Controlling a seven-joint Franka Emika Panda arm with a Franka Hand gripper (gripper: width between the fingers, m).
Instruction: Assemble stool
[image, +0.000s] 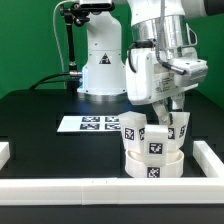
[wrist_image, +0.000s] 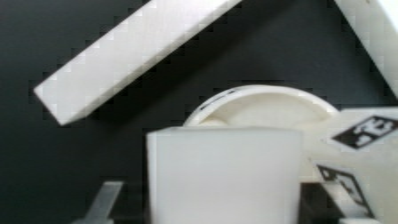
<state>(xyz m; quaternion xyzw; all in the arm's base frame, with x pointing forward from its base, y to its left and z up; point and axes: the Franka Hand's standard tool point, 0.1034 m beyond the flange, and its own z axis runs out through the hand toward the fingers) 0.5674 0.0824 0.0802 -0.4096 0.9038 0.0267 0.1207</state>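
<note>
The round white seat (image: 152, 168) lies near the table's front, right of the middle in the exterior view. Three chunky white legs with marker tags stand upright on it: one on the exterior view's left (image: 133, 128), one in front (image: 158, 140) and one on the right (image: 180, 127). My gripper (image: 168, 108) reaches down onto this cluster from above. In the wrist view my gripper (wrist_image: 222, 205) is shut on a white leg (wrist_image: 222, 165), which fills the gap between the grey fingers (wrist_image: 107, 200). Beyond it show the seat's rim (wrist_image: 267, 100) and a tagged leg (wrist_image: 365, 135).
The marker board (image: 88, 123) lies flat behind the seat. Long white border rails run along the front (image: 90, 188), the right (image: 208, 155) and the left (image: 5, 152); one rail (wrist_image: 134, 55) crosses the wrist view. The robot's base (image: 100, 70) stands at the back.
</note>
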